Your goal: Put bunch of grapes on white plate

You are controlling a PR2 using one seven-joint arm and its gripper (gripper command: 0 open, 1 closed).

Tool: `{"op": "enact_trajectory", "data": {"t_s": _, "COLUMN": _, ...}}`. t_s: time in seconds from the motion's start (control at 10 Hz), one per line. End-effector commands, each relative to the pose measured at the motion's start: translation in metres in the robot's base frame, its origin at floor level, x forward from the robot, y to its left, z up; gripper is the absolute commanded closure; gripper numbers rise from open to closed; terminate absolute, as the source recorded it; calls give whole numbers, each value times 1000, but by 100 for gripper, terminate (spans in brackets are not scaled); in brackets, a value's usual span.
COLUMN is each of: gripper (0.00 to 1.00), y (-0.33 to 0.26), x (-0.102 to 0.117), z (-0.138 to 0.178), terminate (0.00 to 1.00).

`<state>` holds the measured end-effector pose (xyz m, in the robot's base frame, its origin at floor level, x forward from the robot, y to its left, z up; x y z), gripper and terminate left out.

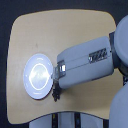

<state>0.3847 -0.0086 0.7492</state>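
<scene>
The white plate (pixel 38 75) lies round and glossy at the exterior view's left part of the wooden table. My arm reaches in from the exterior view's right, and its gripper (pixel 56 83) ends just off the plate's lower right rim. Below the gripper tip a small dark cluster, the bunch of grapes (pixel 56 93), shows against the wood beside the plate, off its surface. The blur hides whether the fingers hold the grapes or only hover over them. The fingers themselves are covered by the arm's grey casing.
The light wooden table (pixel 60 30) has a rounded outline, with its near edge just below the grapes. A large grey robot body (pixel 120 55) fills the exterior view's right side. Dark gaps and grey parts show below the table edge.
</scene>
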Motion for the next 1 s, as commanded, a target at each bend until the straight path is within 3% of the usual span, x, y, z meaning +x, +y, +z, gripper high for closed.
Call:
{"op": "enact_trajectory", "data": {"t_s": 0.0, "gripper": 100, "y": -14, "x": -2, "z": 1, "terminate": 0}}
{"op": "enact_trajectory", "data": {"t_s": 0.9, "gripper": 100, "y": -17, "x": -9, "z": -6, "terminate": 0}}
